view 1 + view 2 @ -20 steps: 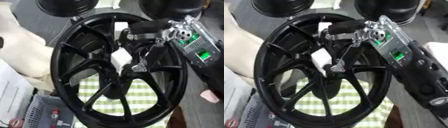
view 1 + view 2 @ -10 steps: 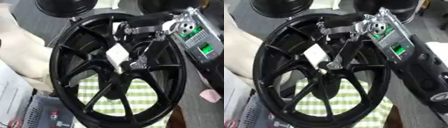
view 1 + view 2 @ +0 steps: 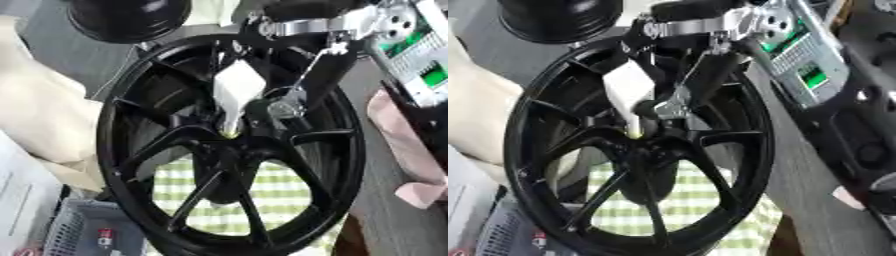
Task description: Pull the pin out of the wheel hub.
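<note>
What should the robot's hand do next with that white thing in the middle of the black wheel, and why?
Probably keep lifting it straight up and away. The right hand has its fingers above the hub, gripping the white pin, whose yellowish tip looks to be at the hub of the wheel, so likely not quite free.

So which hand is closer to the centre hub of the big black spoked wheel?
Right. The right hand is lifting the white pin up from the hub of the black spoked wheel; the left hand shows in neither view.
</note>
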You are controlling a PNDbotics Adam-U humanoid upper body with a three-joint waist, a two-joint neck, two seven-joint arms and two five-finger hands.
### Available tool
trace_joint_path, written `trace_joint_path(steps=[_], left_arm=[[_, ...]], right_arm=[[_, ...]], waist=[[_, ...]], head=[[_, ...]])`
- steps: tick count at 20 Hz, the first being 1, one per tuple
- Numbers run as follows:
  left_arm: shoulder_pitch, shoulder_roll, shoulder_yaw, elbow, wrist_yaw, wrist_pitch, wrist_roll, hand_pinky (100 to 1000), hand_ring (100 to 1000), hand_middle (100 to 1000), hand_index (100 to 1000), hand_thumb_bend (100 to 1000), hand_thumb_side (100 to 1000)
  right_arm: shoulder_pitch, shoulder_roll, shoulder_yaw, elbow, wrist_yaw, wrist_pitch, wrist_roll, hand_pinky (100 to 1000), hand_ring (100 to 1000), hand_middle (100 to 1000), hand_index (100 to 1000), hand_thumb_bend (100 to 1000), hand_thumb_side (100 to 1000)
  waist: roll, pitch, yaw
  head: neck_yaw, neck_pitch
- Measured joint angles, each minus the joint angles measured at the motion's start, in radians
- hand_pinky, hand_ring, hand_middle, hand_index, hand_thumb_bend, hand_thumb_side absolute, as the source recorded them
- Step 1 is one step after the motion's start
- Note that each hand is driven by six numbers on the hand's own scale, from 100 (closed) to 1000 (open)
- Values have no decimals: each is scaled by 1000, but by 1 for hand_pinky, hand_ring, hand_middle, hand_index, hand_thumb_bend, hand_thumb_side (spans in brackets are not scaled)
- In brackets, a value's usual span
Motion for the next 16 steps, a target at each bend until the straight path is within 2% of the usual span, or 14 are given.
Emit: trace_joint_path(steps=[4, 8, 12, 16], left_arm=[[4, 0, 0, 0, -3, 0, 0, 657, 628, 438, 621, 718, 439], [5, 0, 1, 0, -3, 0, 1, 657, 628, 438, 621, 719, 440], [5, 0, 6, 0, -4, 3, 5, 657, 627, 437, 621, 719, 441], [2, 0, 8, -1, -6, 3, 9, 657, 627, 437, 620, 720, 440]], right_arm=[[-23, -63, -62, 23, -92, 61, -32, 701, 507, 317, 500, 100, 332], [-1, -178, -128, 30, -173, 104, -87, 705, 510, 322, 505, 100, 319], [116, -350, -214, 19, -227, 122, -180, 718, 512, 335, 517, 100, 318], [309, -505, -331, -4, -268, 120, -293, 726, 520, 358, 539, 100, 304]], waist=[[0, 0, -7], [4, 0, -15], [22, 1, -20], [40, 13, -21]], head=[[-2, -9], [-1, -7], [9, 3], [24, 9]])
